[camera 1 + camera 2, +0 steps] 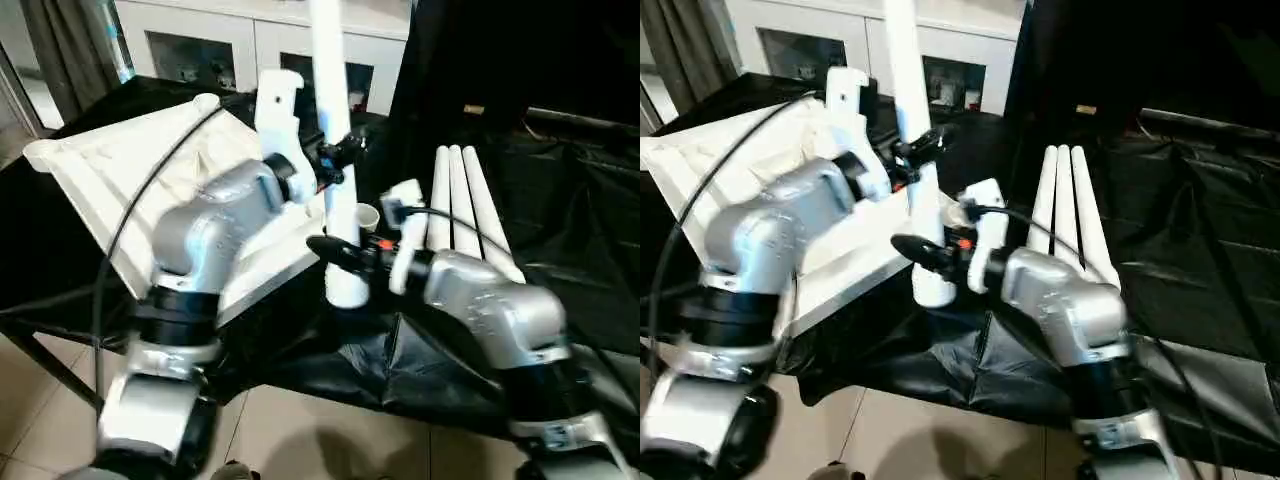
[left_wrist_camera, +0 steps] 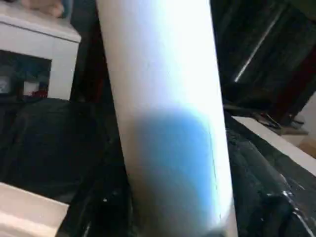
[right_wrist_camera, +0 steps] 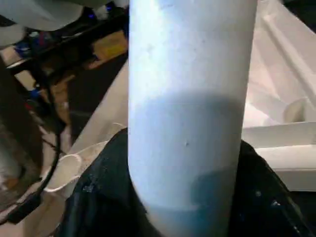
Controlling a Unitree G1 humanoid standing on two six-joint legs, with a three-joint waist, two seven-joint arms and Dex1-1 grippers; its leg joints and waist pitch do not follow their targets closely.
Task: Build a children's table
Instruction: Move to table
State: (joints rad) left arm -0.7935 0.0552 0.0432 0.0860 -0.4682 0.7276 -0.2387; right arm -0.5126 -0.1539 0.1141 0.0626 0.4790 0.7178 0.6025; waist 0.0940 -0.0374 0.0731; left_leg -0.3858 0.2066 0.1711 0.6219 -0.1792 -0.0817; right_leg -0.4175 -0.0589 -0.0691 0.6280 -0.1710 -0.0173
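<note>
The children's table is in parts. Its white top lies underside up and tilted on the black-draped bench at the left. One white leg stands nearly upright at the top's near right corner, beside a round corner socket. My left gripper is shut on this leg about halfway up. Lower down, near the thick end, my right gripper is also shut on it. Close up, the leg crosses the left wrist view, and the right wrist view has the leg between black fingers.
Three more white legs lie side by side on the black cloth to the right. A white glass-door cabinet stands behind the bench. The bench's front edge and the tiled floor are just below my forearms.
</note>
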